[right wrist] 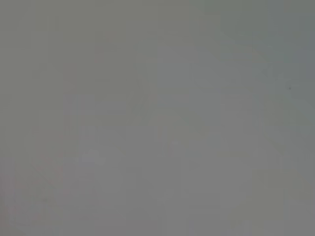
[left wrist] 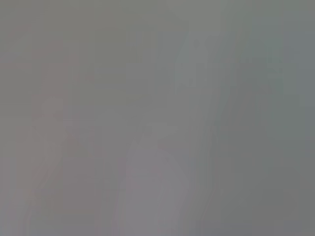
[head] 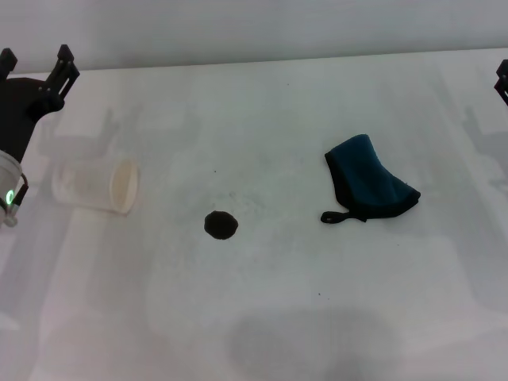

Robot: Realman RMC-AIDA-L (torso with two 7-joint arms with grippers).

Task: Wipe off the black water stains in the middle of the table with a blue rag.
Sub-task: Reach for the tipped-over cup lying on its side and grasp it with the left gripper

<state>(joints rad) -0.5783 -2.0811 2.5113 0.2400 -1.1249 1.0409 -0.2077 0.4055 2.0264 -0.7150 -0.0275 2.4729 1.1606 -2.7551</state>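
The black water stain (head: 221, 225), a small round blot, lies near the middle of the white table (head: 262, 317). The blue rag (head: 369, 186), bunched with a black loop tag, lies to the right of the stain, apart from it. My left gripper (head: 36, 60) is at the far left near the table's back edge, open and empty, far from both. Only a sliver of my right gripper (head: 502, 79) shows at the right edge, far from the rag. Both wrist views show only bare grey surface.
A translucent white cup (head: 99, 185) lies on its side at the left, between my left arm and the stain. A tiny black speck (head: 214, 171) sits behind the stain. The back wall runs along the table's far edge.
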